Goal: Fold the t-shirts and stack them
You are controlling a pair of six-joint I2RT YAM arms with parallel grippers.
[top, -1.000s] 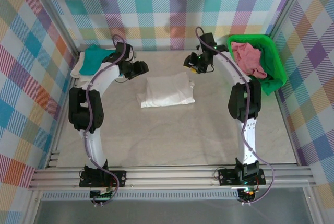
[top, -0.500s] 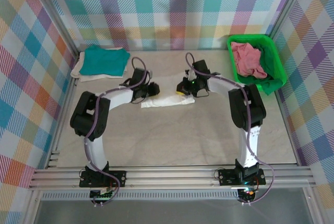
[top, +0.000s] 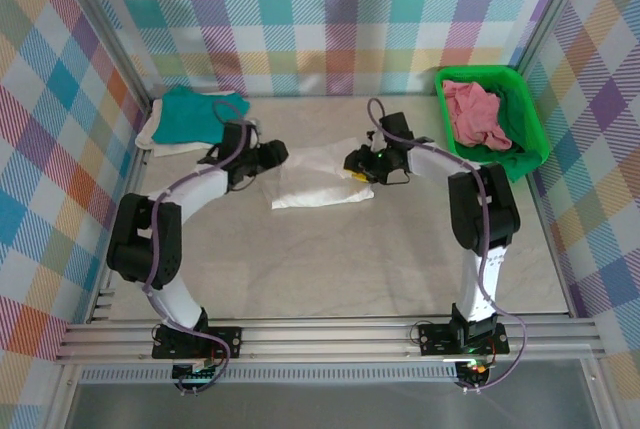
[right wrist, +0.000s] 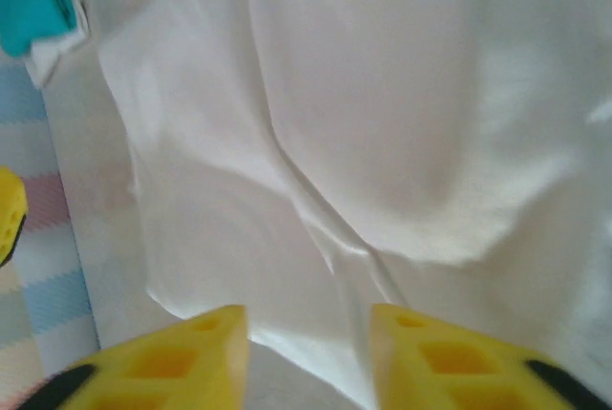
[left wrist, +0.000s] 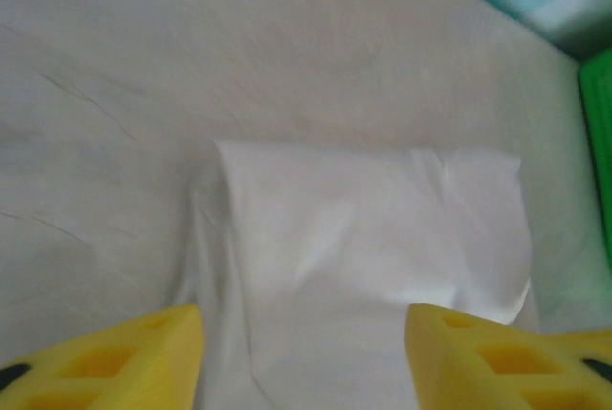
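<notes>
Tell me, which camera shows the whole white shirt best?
The top camera: the white shirt shows nearly whole, edges and all. The left wrist camera cuts off its near part; the right wrist camera gives a close-up of wrinkled cloth.

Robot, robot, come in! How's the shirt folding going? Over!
Left gripper open, right gripper open. White shirt folded, not stacked yet. Nothing blocking. Over.

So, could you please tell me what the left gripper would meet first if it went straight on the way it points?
The left gripper, jaws apart, points at the folded white t-shirt just ahead, so it would most likely meet that cloth first; depth is unclear.
</notes>
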